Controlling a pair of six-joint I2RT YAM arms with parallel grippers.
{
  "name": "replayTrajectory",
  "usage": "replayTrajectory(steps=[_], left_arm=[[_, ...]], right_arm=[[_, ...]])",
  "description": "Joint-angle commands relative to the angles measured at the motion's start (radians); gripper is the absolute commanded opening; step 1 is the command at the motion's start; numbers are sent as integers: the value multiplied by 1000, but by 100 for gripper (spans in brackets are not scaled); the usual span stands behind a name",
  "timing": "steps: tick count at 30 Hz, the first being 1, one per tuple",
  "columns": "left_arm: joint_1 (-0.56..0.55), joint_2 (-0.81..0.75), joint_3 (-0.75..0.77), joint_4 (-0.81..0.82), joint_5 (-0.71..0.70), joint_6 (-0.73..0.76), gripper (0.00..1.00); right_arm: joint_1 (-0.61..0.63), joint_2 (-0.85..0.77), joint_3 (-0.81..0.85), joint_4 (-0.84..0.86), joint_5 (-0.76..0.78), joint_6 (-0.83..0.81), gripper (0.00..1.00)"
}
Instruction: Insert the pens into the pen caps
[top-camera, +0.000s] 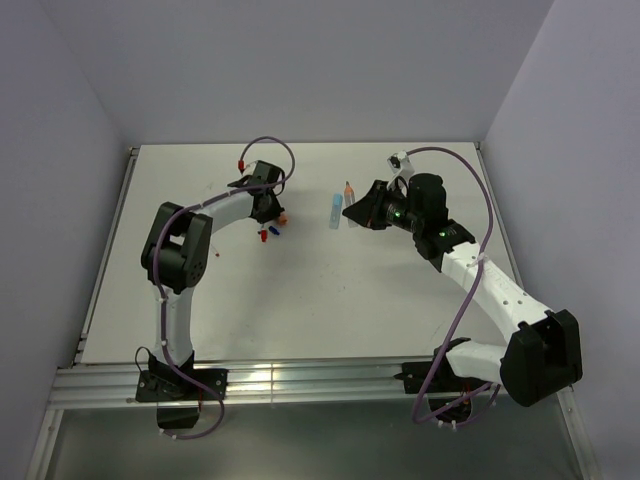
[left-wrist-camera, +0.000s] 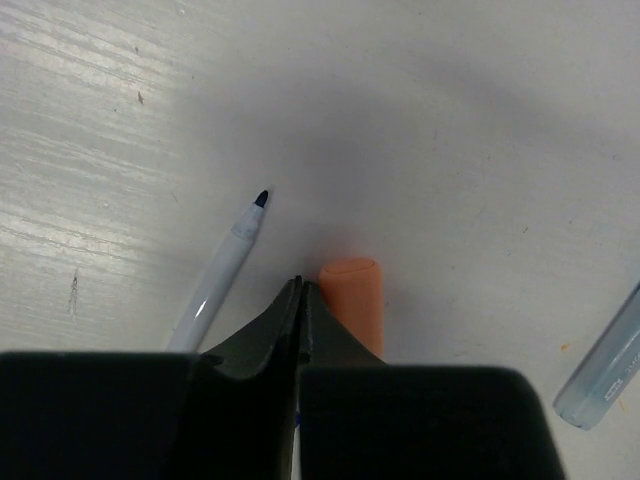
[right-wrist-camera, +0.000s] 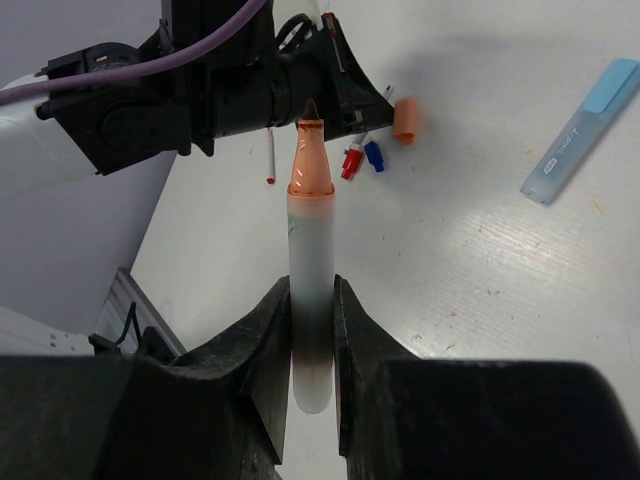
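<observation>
Soft overhead light keeps the flat white tabletop (top-camera: 300, 300) bright, with glare along the silver metal rail (top-camera: 300, 378) at its near edge. Close up, a grey shadow pools on it around the short orange plastic cap (left-wrist-camera: 352, 300), and the dark foreground blurs.

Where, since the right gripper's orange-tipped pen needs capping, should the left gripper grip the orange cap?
Across its middle, from straight above, jaws straddling the round sides: the orange cap lies flat on the table, a short tube, beside the shut left gripper.
</observation>
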Motion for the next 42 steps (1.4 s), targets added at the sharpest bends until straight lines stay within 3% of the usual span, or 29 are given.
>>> replayTrajectory(steps=[1,18,23,32,42], left_arm=[[-6,-45,-5,-30,-9,-24,8],[-25,-130,50,-107,-65,-44,31],[-44,-92,123,-141,-68,-52,43],[-53,23,243,-221,-101,-61,46],[-53,80,272,-233,-114,-57,46]], right_arm=[[-9,-39,-2,35,-21,4,0],[-9,-48,1,34,-28,2,0],[-9,-47,1,35,-30,4,0],[-9,-59,4,29,-28,1,0],[-9,-62,2,28,-30,1,0]])
